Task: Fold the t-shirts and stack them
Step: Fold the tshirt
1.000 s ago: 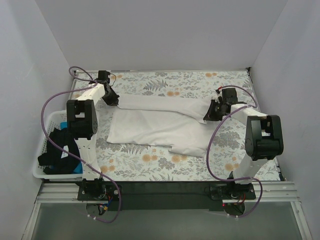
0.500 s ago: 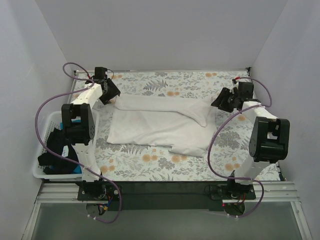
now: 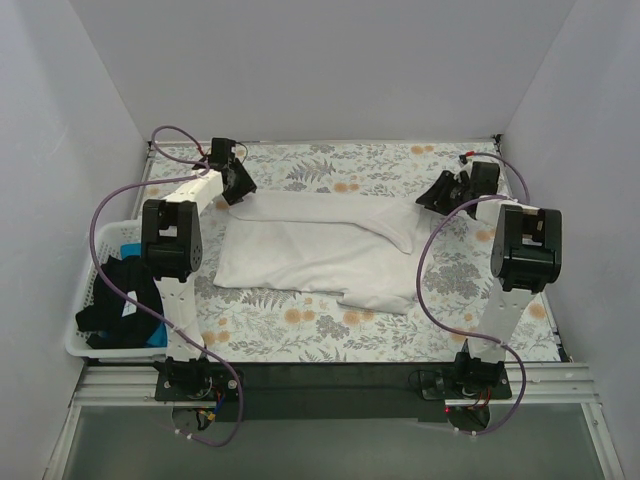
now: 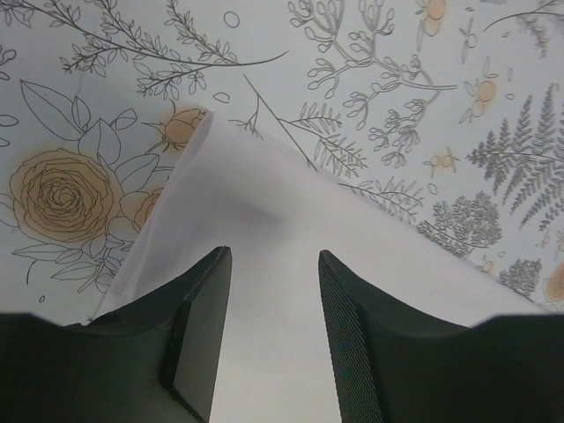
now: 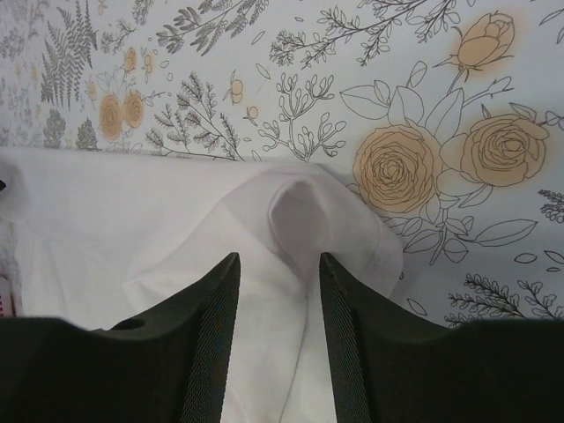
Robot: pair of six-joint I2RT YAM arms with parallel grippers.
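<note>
Top external: white t-shirt (image 3: 310,245) lies partly folded, mid-surface (image 3: 330,165). Left gripper (image 3: 238,184) sits at far-left corner. Right gripper (image 3: 440,193) has let go and backed off right end. Black shirt (image 3: 118,290) waits in basket (image 3: 72,340).
Left wrist: fingers (image 4: 198,335) spread, empty, cloth corner below.
Right wrist: fingers (image 5: 211,344) spread, empty, over sleeve fold.
Fold laid; next fold due.

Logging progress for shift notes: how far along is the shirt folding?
Done: the white t-shirt lies on the tablecloth, looking partly folded. In hand: nothing gripped; the left gripper and right gripper hover open over its two far ends. Left: finish folding it, then fold the black t-shirt and blue t-shirt lying in the basket; no stack is visible.
</note>
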